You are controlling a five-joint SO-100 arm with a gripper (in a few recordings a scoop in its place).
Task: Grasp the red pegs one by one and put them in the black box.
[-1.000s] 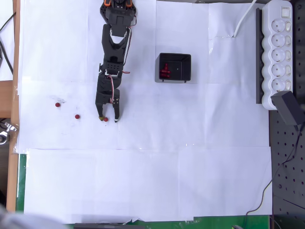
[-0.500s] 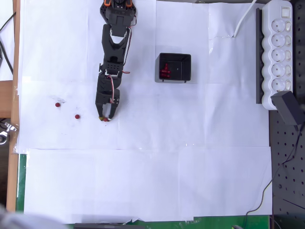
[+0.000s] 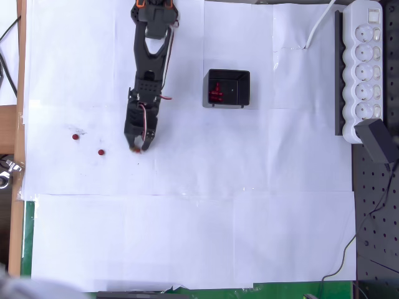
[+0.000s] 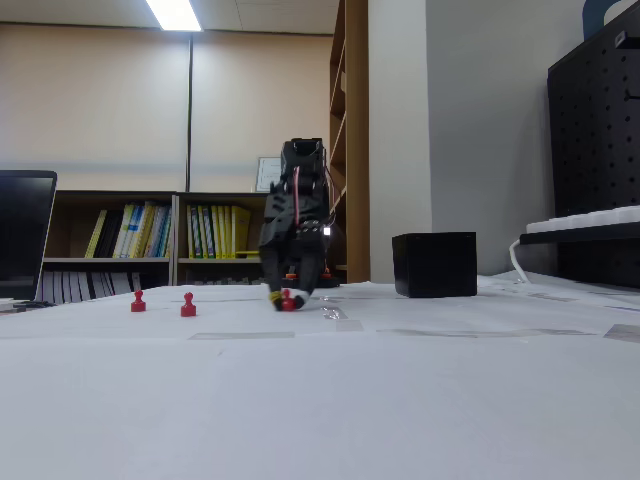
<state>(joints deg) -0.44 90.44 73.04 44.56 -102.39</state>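
While gripper (image 3: pixel 136 149) clamps one red peg (image 4: pixel 288 300) | two pegs (loose) (image 3: pixel 75 136) (image 3: pixel 100 151) | one black box (image 3: pixel 229 88)

White paper sheets (image 3: pixel 187 237) cover the table (image 3: pixel 26 249), carrying two loose red pegs (image 3: pixel 75 136) (image 3: pixel 100 151) and the black box (image 3: pixel 229 88), with a white power strip (image 3: pixel 366 68) raised off the paper at the side.

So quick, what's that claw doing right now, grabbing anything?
Gripper: shut on a red peg, down at the white paper.
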